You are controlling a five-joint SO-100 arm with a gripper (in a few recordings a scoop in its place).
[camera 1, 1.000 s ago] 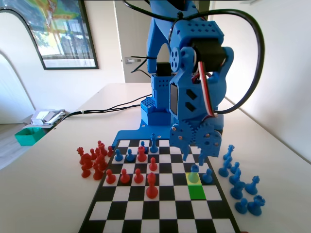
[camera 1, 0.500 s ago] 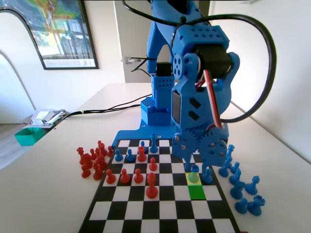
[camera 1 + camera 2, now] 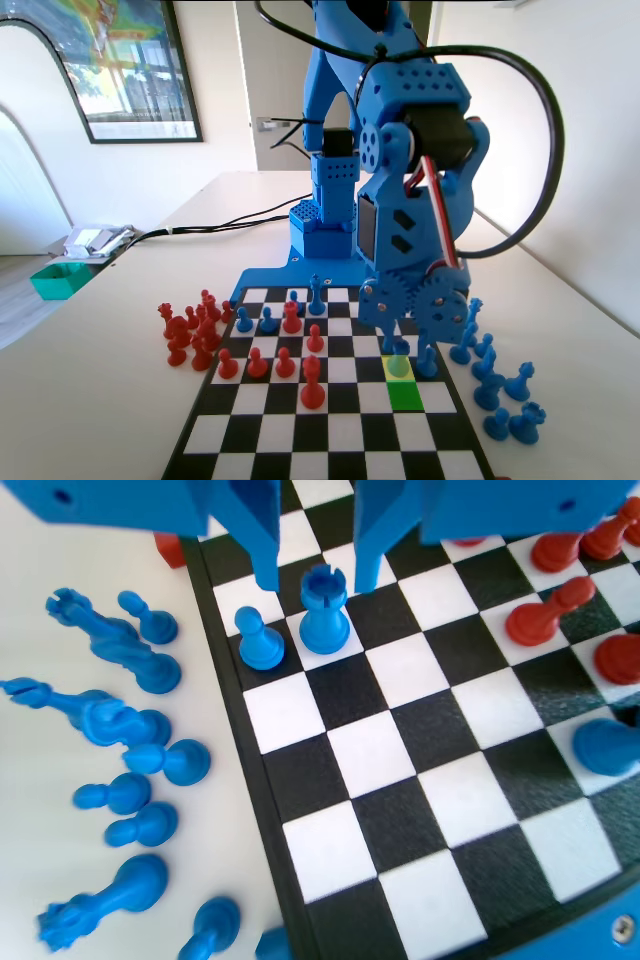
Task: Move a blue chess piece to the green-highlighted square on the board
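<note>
My gripper is only slightly open and low over the board. Its jaws stand on either side of a blue chess piece with a notched top, not closed on it. In the fixed view that piece stands on the pale yellow square, under the gripper. A small blue pawn stands one square to its left in the wrist view, outside the jaws; the fixed view shows the pawn to its right. The green-highlighted square lies bare, one square nearer the fixed camera than the yellow one.
Several blue pieces lie off the board's left edge in the wrist view, and off its right side in the fixed view. Red pieces stand on the board and a cluster sits off its left side. A green box is far left.
The gripper has come down and slightly right in the fixed view. Its jaws now reach around the piece on the yellow square. No piece has moved.
</note>
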